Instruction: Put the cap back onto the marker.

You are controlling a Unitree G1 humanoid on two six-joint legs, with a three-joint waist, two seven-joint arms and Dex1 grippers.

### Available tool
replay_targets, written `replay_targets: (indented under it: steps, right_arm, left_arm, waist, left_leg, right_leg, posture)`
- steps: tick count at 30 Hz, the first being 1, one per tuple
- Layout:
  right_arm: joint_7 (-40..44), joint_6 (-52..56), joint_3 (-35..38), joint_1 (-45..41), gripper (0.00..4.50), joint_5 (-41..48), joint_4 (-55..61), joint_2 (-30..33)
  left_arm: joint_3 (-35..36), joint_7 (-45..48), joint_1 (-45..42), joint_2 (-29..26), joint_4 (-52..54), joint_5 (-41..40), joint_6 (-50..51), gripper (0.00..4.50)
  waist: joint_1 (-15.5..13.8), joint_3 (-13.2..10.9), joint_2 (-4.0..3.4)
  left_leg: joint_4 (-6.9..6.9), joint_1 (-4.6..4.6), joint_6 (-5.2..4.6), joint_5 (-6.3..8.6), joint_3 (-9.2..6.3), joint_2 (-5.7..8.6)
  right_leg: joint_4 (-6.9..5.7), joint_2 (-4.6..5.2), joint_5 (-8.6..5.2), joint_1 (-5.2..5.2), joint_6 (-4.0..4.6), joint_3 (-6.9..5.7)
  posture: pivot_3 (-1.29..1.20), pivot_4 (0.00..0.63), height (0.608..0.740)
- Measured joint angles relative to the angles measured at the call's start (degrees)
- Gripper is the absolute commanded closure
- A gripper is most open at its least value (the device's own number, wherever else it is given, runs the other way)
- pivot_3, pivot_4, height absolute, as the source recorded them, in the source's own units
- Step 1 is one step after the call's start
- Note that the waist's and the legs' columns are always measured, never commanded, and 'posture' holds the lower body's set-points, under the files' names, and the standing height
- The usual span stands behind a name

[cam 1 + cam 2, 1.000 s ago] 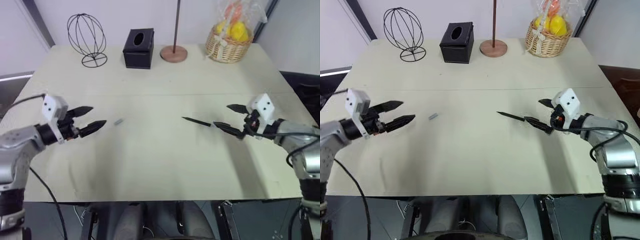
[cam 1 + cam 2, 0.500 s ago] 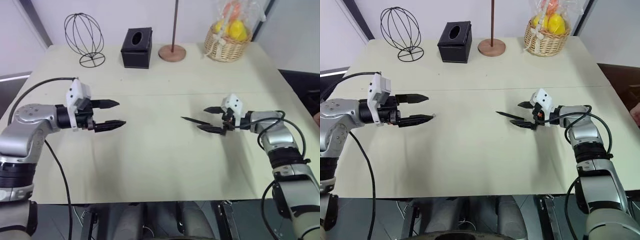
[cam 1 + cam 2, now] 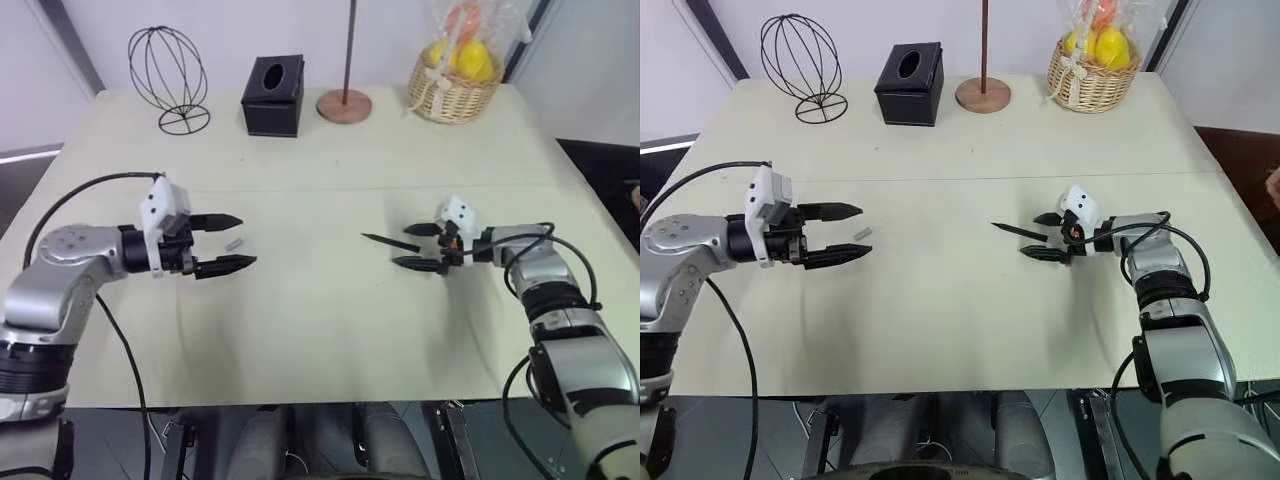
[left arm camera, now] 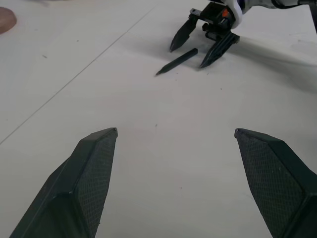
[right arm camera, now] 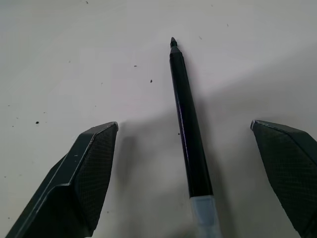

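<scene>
Nothing is joined yet: the marker (image 5: 188, 134) lies bare on the table (image 3: 330, 330) between the spread fingers of the right gripper (image 3: 418, 246), untouched as far as I can see. The cap (image 3: 235, 243) lies well apart from it, just off the tips of the left gripper (image 3: 234, 243), whose fingers also stand apart. Both picks and the capping remain. The marker's pale end is cut off in the right wrist view.

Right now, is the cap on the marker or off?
Off. The marker lies bare-tipped between the open right gripper fingers; the cap lies apart by the left gripper.
</scene>
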State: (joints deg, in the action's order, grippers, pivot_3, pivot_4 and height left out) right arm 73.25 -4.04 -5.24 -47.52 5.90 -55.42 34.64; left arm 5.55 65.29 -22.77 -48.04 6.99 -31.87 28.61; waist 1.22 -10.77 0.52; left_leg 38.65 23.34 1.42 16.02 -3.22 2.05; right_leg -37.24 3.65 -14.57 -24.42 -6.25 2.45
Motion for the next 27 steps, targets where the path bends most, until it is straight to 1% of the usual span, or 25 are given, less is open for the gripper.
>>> replay_targets:
  steps: [1,2,3,5,7,16,21,23,27]
  right_arm:
    - [0.0,-0.2,0.0,-0.1,1.34,-0.1,-0.1,0.0]
    - [0.1,-0.4,0.0,-0.1,1.85,-0.2,-0.2,-0.1]
    - [0.1,-0.5,0.0,-0.1,2.54,-0.2,-0.4,-0.3]
    - [0.4,-1.0,0.0,-0.1,3.38,-0.5,-0.5,-0.4]
    - [0.7,-1.6,0.0,-0.1,4.47,-1.0,-0.5,-0.5]
    - [1.2,-2.8,0.0,-0.1,4.47,-2.5,-0.4,-0.5]
    - [0.7,-3.6,-0.2,-0.1,4.47,-4.1,1.7,0.6]
    - [0.7,-2.5,-0.2,-0.1,4.47,-4.5,4.2,1.6]
    - [1.2,1.5,0.0,0.1,4.47,-4.0,13.9,3.4]
  left_arm:
    - [0.0,-0.1,0.0,0.0,0.0,0.0,0.0,0.53]
    - [0.0,-0.3,0.0,0.0,0.0,0.0,0.0,0.53]
    - [0.0,-0.6,0.0,0.0,0.0,0.0,0.0,0.53]
    - [0.0,-0.8,0.0,0.1,0.0,0.0,0.0,0.53]
    - [0.0,-1.2,0.0,0.2,0.0,0.0,0.0,0.53]
    - [0.0,-1.6,0.0,0.3,-0.4,0.1,-0.5,0.53]
    - [0.8,-2.0,0.2,0.3,-6.4,2.7,-4.4,0.53]
    - [1.3,-1.9,0.4,0.0,-9.9,4.1,-6.5,0.53]
    - [2.7,-1.2,0.2,-1.7,-15.8,6.8,-11.2,0.53]
  waist:
    - [0.0,0.0,0.0]
    - [0.0,0.0,0.0]
    - [0.0,0.0,0.0]
    - [0.0,0.0,0.0]
    - [0.0,0.0,0.0]
    - [0.0,0.0,0.0]
    - [0.0,0.0,-0.01]
    - [0.0,0.0,-0.02]
    - [0.0,0.0,-0.03]
  left_leg:
    - [0.0,0.0,0.0,0.0,0.0,0.0]
    - [0.0,0.0,0.0,0.0,-0.01,0.0]
    - [0.0,0.0,0.0,0.0,-0.01,0.0]
    - [0.0,0.0,0.0,0.0,0.0,0.0]
    - [0.0,0.0,0.0,0.0,-0.01,0.0]
    - [0.0,0.0,0.01,0.0,0.0,0.0]
    - [0.0,0.0,0.01,-0.01,0.0,0.02]
    - [0.0,0.0,0.01,-0.01,0.0,0.02]
    - [-0.01,0.0,0.01,-0.01,0.0,0.01]
  right_leg:
    - [0.0,0.0,0.0,0.0,0.0,0.0]
    - [0.0,0.0,0.0,0.0,0.0,0.0]
    - [0.0,0.0,0.0,0.0,0.0,0.0]
    - [0.0,0.0,0.0,0.0,0.0,0.0]
    - [0.0,0.0,0.0,0.0,0.0,0.0]
    - [0.0,0.0,0.0,0.0,0.0,0.0]
    - [-0.01,0.0,0.0,0.0,0.0,0.0]
    - [-0.01,0.0,0.0,-0.01,0.0,0.0]
    - [-0.02,0.0,0.0,-0.05,0.0,0.0]
  posture:
    - [0.0,0.15,0.74]
    - [0.0,0.15,0.74]
    - [0.0,0.15,0.74]
    - [0.0,0.15,0.74]
    - [0.0,0.15,0.74]
    - [0.0,0.15,0.74]
    - [0.0,0.15,0.74]
    - [0.0,0.15,0.74]
    - [0.0,0.15,0.74]
